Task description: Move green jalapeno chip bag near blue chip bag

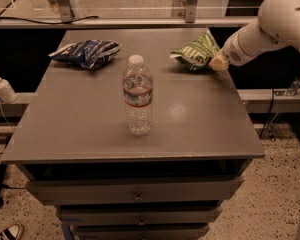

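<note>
Quick status from my end: I'd call this roughly the halfway mark, maybe a bit less. My gripper (219,62) is out at the far right side of the bench (190,129), right on the right-hand end of the green jalapeno chip bag (194,51). As far as I can make out, my fingers are clamped onto that end of it, since the bag sits tilted with the pinched corner up. I can't say for sure if the rest of it is off the surface or dragging. So the grab looks done, but the actual move isn't. The blue chip bag (87,52) is lying over at the far left of the bench, and the two bags are well apart, nowhere near "near". What's left, I reckon, is carrying the green one leftward along the back half, setting it down just beside the blue one, and letting go. The water bottle (138,96) stands upright closer to the front, between the two bags side to side but nearer the front edge than either, so the back route shouldn't clip it. Head count: one green bag, one blue bag, one water bottle, one gripper. There's also one little pump bottle (2,86) on a ledge off to the left, not on the bench at all.
</note>
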Available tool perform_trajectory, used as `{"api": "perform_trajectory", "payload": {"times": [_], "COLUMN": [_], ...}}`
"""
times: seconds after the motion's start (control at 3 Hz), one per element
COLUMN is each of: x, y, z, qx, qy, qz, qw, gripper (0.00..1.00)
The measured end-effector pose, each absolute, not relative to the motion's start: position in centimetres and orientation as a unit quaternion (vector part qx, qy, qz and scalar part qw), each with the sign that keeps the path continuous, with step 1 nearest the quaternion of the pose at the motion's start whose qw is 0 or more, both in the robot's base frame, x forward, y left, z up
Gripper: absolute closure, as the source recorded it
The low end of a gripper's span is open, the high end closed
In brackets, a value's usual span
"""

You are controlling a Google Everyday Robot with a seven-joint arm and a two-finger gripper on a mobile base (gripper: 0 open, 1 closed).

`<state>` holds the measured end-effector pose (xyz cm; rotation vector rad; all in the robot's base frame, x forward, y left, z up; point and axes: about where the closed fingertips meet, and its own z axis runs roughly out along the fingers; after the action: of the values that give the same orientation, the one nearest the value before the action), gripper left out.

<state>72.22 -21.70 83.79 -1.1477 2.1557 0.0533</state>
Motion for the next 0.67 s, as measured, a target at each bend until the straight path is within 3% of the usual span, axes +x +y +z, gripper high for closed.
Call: {"api": "perform_trajectory", "payload": {"times": [0.33,0.67], "x": [73.1,74.0], "y": [-20.8,-18.6], "z": [84.5,86.1], "qx": [-0.436,-0.438], "qy": [0.833,0.827], "qz": [0.02,0.029], "qw": [0.34,0.351], "gripper": [1.0,1.0]}}
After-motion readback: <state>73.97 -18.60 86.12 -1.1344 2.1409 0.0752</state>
